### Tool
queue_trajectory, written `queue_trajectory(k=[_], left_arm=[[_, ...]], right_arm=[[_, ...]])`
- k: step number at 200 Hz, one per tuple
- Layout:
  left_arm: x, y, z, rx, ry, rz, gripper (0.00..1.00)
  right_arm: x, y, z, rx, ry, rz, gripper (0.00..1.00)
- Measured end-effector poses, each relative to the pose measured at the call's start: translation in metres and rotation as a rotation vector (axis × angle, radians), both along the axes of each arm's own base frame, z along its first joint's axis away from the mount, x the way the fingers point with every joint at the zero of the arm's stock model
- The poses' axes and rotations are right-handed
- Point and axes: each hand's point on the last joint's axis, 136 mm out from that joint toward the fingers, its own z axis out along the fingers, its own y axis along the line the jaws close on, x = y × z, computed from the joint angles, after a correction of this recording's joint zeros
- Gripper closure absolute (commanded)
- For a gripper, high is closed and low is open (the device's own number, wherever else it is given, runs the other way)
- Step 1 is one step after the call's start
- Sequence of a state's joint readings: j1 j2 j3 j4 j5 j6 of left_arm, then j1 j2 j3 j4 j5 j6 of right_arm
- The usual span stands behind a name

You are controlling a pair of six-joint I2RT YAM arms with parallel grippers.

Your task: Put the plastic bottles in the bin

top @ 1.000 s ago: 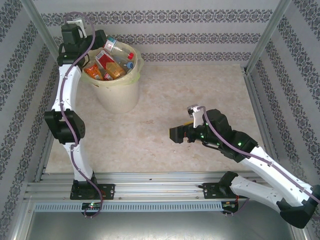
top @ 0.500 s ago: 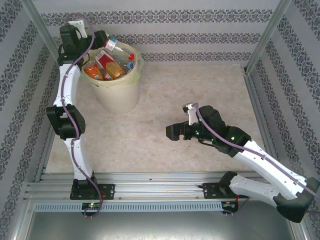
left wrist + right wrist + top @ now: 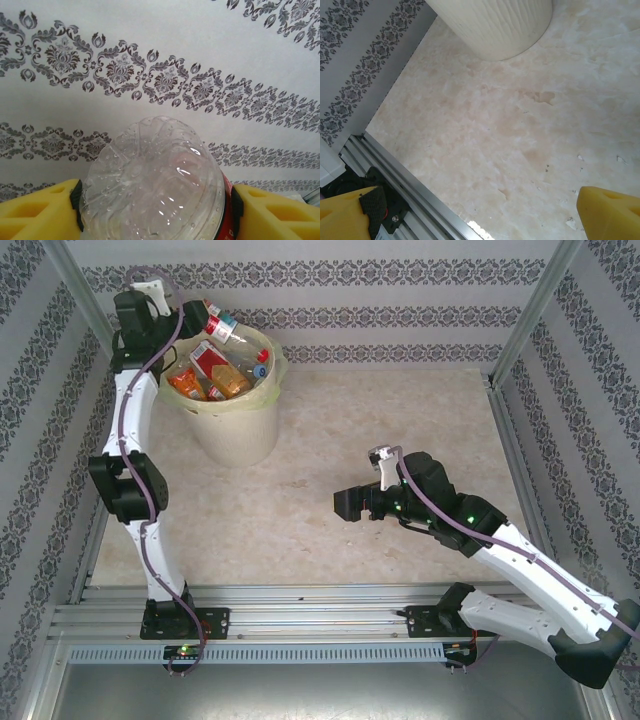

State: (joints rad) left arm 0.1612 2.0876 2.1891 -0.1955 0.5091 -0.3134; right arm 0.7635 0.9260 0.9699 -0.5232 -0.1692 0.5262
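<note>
At the lower right of the overhead view the right gripper hovers high over the marbled table, jaws spread wide on nothing, with a broad stretch of tabletop between it and the bin at the upper left. The bin already holds several bottles heaped near its rim. Beyond it, the left gripper pinches a red-labelled bottle across its body near the base, yellow fingers pressed to either side, above the bin's far rim. The bottle looks empty and light, thin-walled enough to dent and smooth enough to slip, so a moderate squeeze on the body seems best. The patterned wall and a frame post stand close behind, leaving little room there.
</note>
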Motion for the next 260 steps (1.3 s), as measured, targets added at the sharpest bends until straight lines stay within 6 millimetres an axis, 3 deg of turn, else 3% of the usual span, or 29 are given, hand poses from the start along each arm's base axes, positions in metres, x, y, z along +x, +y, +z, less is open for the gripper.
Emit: queue_trajectory(k=[69, 163, 224, 242, 260], left_arm=[[-0.035, -0.008, 0.001, -0.047, 0.034, -0.014, 0.32], [-0.060, -0.016, 0.007, -0.071, 0.033, -0.025, 0.32], [-0.065, -0.016, 0.007, -0.069, 0.039, -0.013, 0.32], [-0.068, -0.015, 0.006, -0.068, 0.046, -0.004, 0.31], [-0.073, -0.014, 0.006, -0.065, 0.055, 0.003, 0.23]], right_arm=[[0.000, 0.001, 0.004, 0.019, -0.013, 0.001, 0.02], [-0.001, 0.000, 0.009, 0.045, -0.021, -0.005, 0.02], [-0.003, -0.001, 0.012, 0.057, -0.030, -0.007, 0.02], [-0.003, -0.002, 0.012, 0.058, -0.031, -0.007, 0.02], [-0.003, -0.002, 0.011, 0.056, -0.029, -0.007, 0.02]])
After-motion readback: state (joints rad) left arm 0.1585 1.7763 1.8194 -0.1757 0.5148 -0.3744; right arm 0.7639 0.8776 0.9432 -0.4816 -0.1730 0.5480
